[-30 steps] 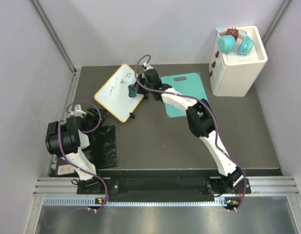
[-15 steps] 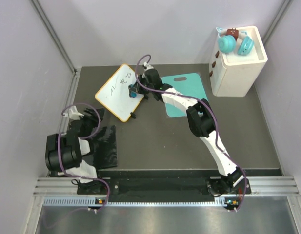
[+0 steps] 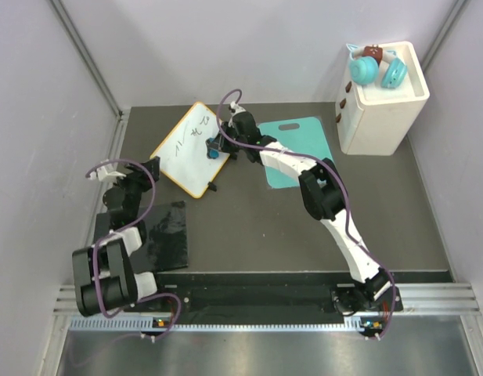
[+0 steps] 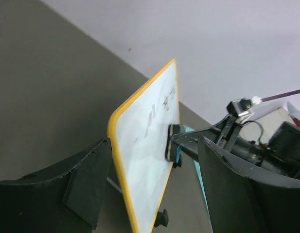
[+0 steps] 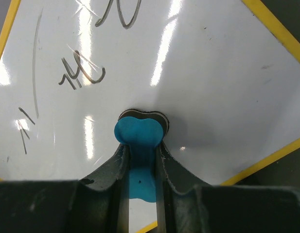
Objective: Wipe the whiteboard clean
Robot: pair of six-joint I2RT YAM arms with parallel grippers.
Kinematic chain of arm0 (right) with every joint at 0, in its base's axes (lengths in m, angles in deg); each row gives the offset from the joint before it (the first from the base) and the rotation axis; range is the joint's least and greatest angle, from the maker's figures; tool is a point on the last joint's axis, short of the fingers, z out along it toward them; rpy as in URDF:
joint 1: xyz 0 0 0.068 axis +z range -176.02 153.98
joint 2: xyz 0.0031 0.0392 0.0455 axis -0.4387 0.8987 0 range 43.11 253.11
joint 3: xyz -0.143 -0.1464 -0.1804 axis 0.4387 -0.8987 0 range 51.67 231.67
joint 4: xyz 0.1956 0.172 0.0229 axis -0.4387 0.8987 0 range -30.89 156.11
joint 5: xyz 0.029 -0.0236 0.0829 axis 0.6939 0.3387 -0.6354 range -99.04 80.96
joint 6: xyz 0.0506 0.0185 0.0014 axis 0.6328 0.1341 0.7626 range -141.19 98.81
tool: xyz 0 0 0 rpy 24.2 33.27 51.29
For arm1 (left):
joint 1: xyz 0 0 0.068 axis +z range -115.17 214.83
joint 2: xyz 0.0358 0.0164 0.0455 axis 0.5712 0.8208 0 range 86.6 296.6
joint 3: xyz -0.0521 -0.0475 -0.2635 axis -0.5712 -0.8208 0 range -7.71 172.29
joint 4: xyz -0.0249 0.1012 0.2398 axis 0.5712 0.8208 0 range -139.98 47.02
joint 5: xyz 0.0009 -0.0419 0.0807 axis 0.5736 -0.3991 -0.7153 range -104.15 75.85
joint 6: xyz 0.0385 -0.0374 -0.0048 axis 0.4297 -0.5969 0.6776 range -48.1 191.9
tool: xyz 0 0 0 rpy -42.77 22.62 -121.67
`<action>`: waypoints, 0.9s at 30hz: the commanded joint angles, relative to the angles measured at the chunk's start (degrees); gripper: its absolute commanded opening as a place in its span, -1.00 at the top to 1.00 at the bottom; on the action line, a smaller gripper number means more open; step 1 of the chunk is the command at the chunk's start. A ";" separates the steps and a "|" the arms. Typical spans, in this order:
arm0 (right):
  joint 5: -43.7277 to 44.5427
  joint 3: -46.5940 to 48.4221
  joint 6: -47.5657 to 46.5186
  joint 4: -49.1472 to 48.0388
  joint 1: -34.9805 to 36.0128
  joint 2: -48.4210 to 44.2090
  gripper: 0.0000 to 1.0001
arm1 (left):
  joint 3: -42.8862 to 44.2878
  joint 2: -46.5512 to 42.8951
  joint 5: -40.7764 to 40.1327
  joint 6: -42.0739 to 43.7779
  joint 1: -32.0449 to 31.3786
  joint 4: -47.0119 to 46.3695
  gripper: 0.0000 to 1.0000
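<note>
The whiteboard [image 3: 186,149], white with an orange frame and black handwriting, lies tilted on the dark table at the back left. My right gripper [image 3: 218,147] is shut on a blue eraser [image 5: 139,133] and presses its pad on the whiteboard [image 5: 213,87] beside the writing. My left gripper [image 3: 151,168] is open at the board's near left corner. In the left wrist view the whiteboard's orange edge [image 4: 115,160] stands between my open fingers [image 4: 86,184], and the eraser [image 4: 173,142] shows against the board.
A teal cutting board [image 3: 297,153] lies right of the whiteboard under the right arm. A white box [image 3: 382,106] with teal and brown toys [image 3: 376,66] stands at the back right. A black mat [image 3: 164,235] lies near the left arm. Grey walls close both sides.
My left arm has risen beside the whiteboard's near left corner. The right gripper and eraser have barely moved.
</note>
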 commanded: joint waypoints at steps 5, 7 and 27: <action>-1.02 -2.01 -1.17 4.26 0.85 0.88 1.00 | 1.64 16.69 6.01 -6.29 -0.41 -15.30 -0.50; -1.02 -2.09 -1.43 4.35 0.85 0.88 1.00 | 3.40 20.48 7.33 -7.00 -0.76 -19.25 -0.48; -0.85 0.97 -3.89 5.32 0.85 0.53 1.00 | 7.19 31.83 9.45 -8.41 -4.01 -28.50 1.00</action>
